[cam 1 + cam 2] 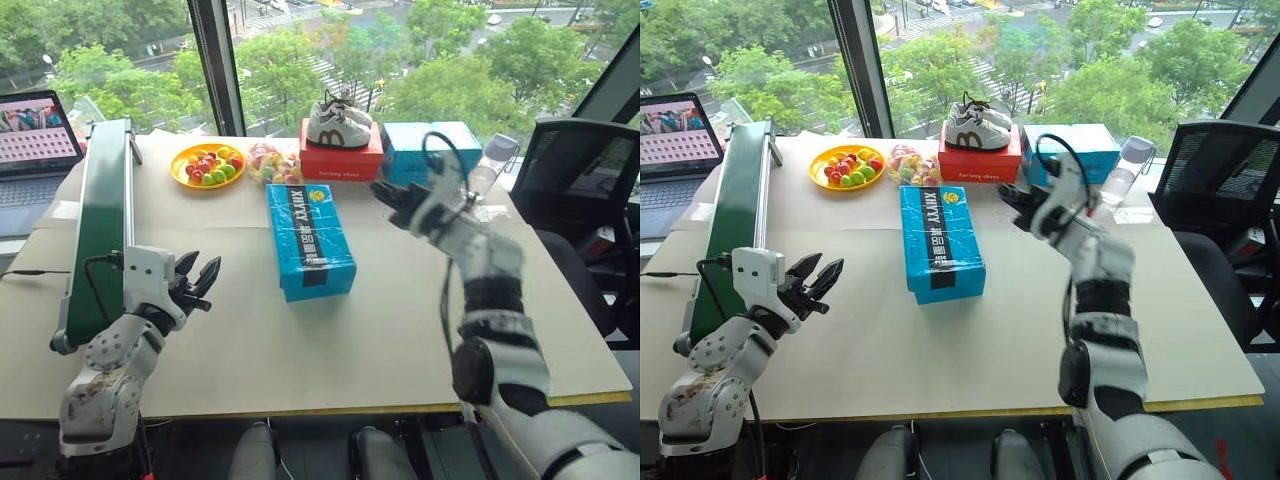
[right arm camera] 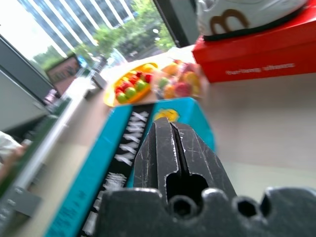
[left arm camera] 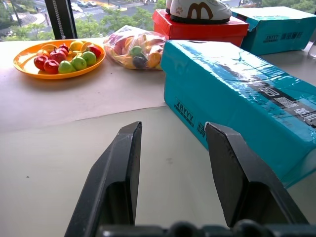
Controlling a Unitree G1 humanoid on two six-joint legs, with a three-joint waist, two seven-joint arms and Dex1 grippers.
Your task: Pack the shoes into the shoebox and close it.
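Shoebox (image 1: 310,241), bright blue with a black lettered band along its lid, lies closed near the middle of my table (image 1: 330,350). My left gripper (image 1: 203,280) hovers low over the table to the box's left, fingers parted partway with nothing between them, pointing toward the box's side. My right gripper (image 1: 388,197) is raised just beyond the box's far right corner, fingers pressed together and empty. Behind the box sit an orange fruit plate (image 1: 207,165), a bag of fruit (image 1: 272,163), a red box (image 1: 341,160) bearing white-grey sneakers (image 1: 338,122), and a plainer blue box (image 1: 428,148).
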